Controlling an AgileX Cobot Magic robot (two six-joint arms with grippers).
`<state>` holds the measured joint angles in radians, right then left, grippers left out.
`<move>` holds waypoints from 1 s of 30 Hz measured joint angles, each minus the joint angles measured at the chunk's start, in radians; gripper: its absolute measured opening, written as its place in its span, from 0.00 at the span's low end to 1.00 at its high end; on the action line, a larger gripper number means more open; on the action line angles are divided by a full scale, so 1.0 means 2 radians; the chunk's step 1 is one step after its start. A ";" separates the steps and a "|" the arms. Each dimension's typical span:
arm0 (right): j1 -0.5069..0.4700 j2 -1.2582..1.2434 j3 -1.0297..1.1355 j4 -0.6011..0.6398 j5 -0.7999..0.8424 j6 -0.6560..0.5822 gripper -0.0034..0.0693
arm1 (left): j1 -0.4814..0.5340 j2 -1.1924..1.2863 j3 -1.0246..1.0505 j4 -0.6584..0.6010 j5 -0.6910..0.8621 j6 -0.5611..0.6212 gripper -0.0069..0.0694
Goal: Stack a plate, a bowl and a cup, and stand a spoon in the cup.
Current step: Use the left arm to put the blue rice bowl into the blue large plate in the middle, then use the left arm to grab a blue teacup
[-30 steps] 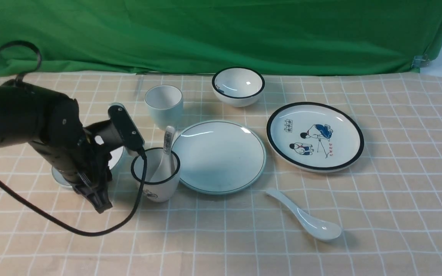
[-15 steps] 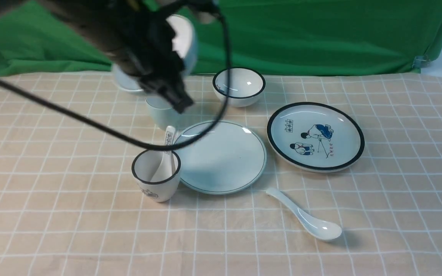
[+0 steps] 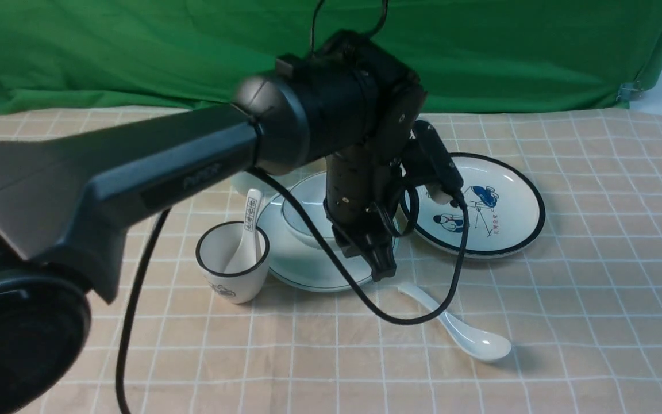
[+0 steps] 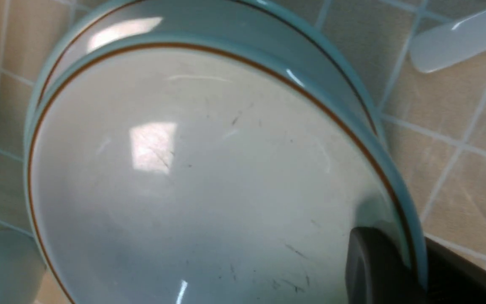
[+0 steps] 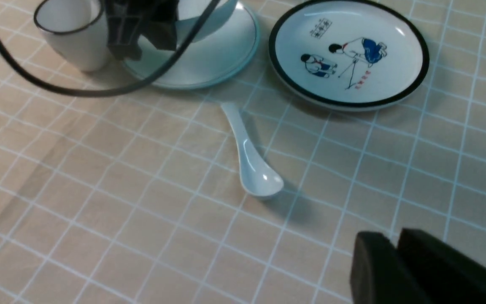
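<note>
The bowl [image 3: 302, 215] is clamped by its rim in the left fingers [image 3: 380, 261]. The left wrist view shows 1 finger [image 4: 373, 270] inside the bowl [image 4: 205, 190] and the other outside, closed tight on the thin wall. The rest of the bowl extends from the fingers toward the robot's left, directly over the plate [image 3: 293, 267]. The frames do not show whether the bowl's foot touches the plate [image 4: 209, 21] or hangs just above it.

The right fingers [image 5: 376, 270] are drawn almost together and hold nothing. They are well apart from the bowl, and the spoon [image 5: 251, 156] lies on the desk [image 3: 595, 322] between them and the plate.

Hazards from this position:

1. Early release. If the fingers open while the bowl is above the plate or tilted, the bowl drops, rocks, or slides off centre. A glazed foot on a glazed plate gives little friction.
2. Rim catch. The inner finger sits below the rim line. A sideways retreat would drag or tip the bowl, so a straight lift out is judged safer.
3. Cable snag. The cable [image 3: 400, 316] from the left wrist hangs in a loop above the desk. It could sweep the spoon as the arm withdraws.
4. Neighbour contact. The black-rimmed cup [image 3: 232, 264] stands touching or just beside the plate edge, below the left forearm.
</note>
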<state>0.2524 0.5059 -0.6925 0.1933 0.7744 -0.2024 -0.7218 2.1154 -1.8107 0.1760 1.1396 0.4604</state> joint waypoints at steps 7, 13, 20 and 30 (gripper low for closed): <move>0.000 0.000 0.000 0.000 0.004 0.000 0.21 | 0.017 0.028 -0.002 0.003 -0.019 -0.002 0.14; 0.000 0.000 0.000 0.000 0.012 0.000 0.22 | 0.027 0.038 -0.005 -0.011 -0.024 -0.004 0.16; 0.000 0.000 0.000 0.000 0.011 0.001 0.22 | 0.027 0.038 -0.005 -0.042 -0.029 -0.001 0.44; 0.000 0.000 0.000 0.005 -0.008 0.001 0.22 | 0.032 -0.069 -0.005 -0.055 -0.016 -0.056 0.54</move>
<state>0.2524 0.5059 -0.6925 0.2038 0.7589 -0.2003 -0.6578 1.9777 -1.8198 0.0667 1.1069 0.3483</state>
